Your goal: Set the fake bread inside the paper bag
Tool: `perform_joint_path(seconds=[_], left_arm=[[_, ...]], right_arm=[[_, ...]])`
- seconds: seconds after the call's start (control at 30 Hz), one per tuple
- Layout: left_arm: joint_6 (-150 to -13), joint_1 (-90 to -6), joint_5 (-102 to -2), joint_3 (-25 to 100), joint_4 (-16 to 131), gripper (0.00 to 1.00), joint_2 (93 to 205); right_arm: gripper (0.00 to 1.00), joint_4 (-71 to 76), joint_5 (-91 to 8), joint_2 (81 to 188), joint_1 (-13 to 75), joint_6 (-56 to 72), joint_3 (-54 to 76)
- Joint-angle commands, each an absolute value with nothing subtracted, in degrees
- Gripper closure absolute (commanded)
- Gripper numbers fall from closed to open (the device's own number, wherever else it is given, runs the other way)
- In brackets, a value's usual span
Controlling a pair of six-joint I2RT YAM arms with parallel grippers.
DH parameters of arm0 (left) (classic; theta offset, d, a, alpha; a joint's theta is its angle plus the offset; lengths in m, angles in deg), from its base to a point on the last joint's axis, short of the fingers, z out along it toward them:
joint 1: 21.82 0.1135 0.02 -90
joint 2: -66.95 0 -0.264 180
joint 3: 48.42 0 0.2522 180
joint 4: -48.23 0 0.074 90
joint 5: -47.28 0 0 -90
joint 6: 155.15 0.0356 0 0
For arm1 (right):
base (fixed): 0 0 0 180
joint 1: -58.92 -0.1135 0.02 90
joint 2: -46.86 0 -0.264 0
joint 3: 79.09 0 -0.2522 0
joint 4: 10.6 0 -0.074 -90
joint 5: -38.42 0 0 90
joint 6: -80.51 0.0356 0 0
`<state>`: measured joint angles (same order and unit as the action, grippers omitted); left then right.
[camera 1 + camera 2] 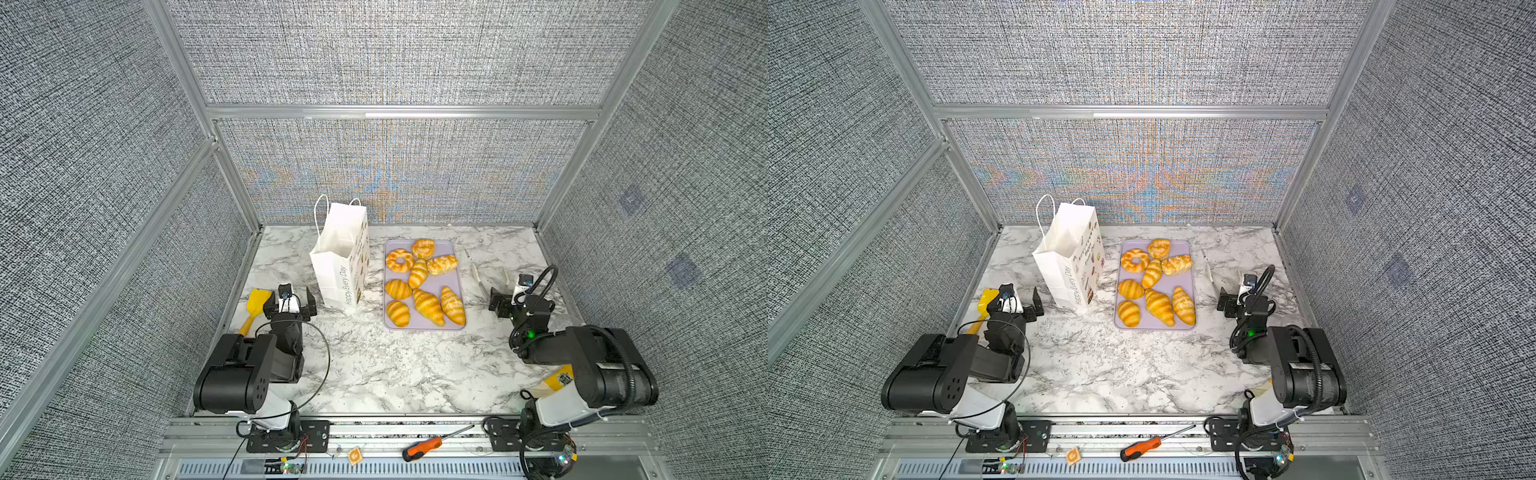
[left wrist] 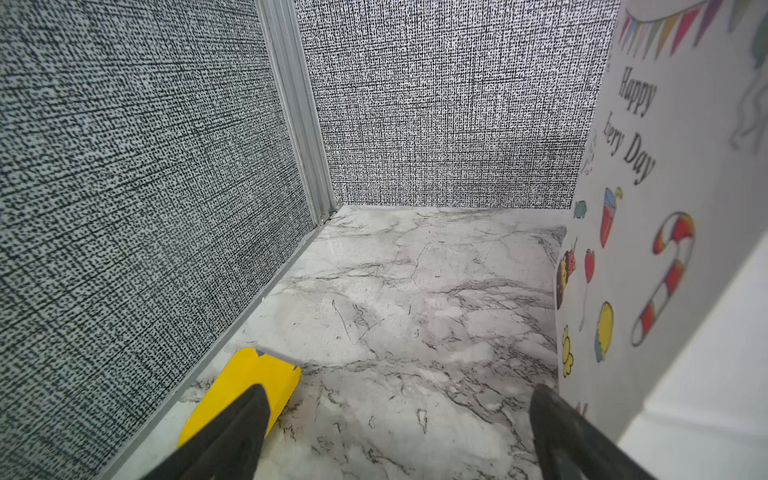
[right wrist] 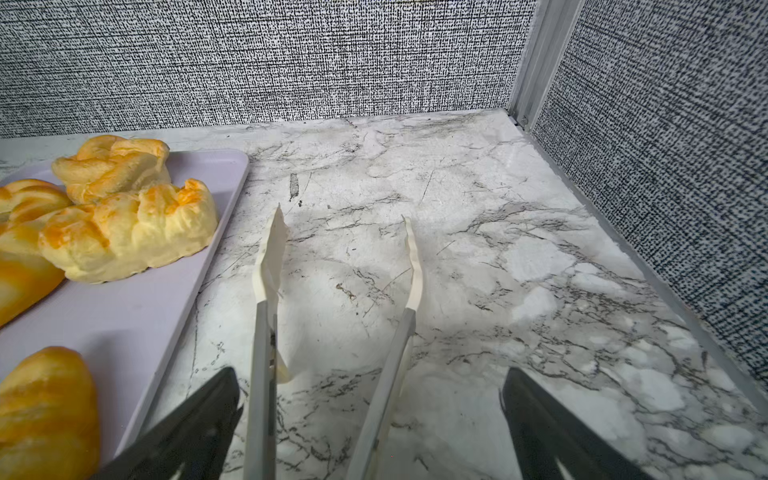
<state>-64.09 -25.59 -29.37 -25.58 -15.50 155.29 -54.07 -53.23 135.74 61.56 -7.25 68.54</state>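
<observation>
Both arms sit low at the near side of the white, grey-veined marble surface (image 1: 374,374). The left tool (image 1: 289,298) is spread wide with nothing between its fingers; one finger hangs over the blade of a yellow plastic scraper (image 1: 255,305) lying by the left wall. Just to its right stands the tall white paper bag (image 1: 332,270), upright, mouth open, cord handles up, "Happy Every Day" lettering on its side.

The glossy golden-orange fake bread (image 1: 427,306) is all on the flat lilac rectangular tray (image 1: 434,284), just to the right of the bag with a narrow strip of marble between. There are eight pieces: two rings and a braided one at the far end, with croissants and oval rolls nearer.

Over on the right, the right tool (image 3: 370,395) is also gaping wide, holding nothing. A pair of white-tipped grey tongs (image 3: 266,291) lies on the marble beside the tray, its two arms running between those open fingers in the right wrist view, ungripped. An orange-handled screwdriver (image 1: 424,448) rests on the front metal rail.
</observation>
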Motion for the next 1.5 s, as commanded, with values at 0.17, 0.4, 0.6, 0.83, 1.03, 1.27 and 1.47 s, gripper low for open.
perform_joint_path(seconds=[0.17, 0.4, 0.6, 0.83, 1.03, 1.27, 1.47], left_arm=[[-64.32, -25.59, -29.82, -25.53, -16.85, 0.01, 155.02], [-64.36, -25.58, -29.89, -25.44, -16.76, 0.01, 155.02], [-64.36, -25.55, -29.89, -25.39, -16.63, 0.01, 155.07], [-64.38, -25.6, -29.93, -25.43, -16.59, 0.01, 155.02], [-64.7, -25.6, -29.36, -22.86, -3.72, 0.01, 145.09], [-69.56, -25.44, -22.55, -12.78, 24.09, 0.01, 127.15], [-73.41, -25.48, -24.15, -5.15, 42.32, 0.01, 120.97]], right_arm=[[0.01, -55.46, -53.65, 135.4, 61.56, -7.37, 68.61], [0.0, -55.48, -53.64, 135.45, 61.56, -7.33, 68.61], [0.01, -55.55, -53.64, 135.43, 61.56, -7.38, 68.59], [0.0, -55.55, -53.42, 135.36, 61.72, -7.18, 68.64], [0.01, -47.21, -53.98, 130.3, 61.82, -6.63, 66.32], [0.01, -22.57, -51.8, 120.44, 62.0, 0.09, 58.03], [0.01, -8.33, -44.72, 120.79, 62.0, 0.1, 47.89]])
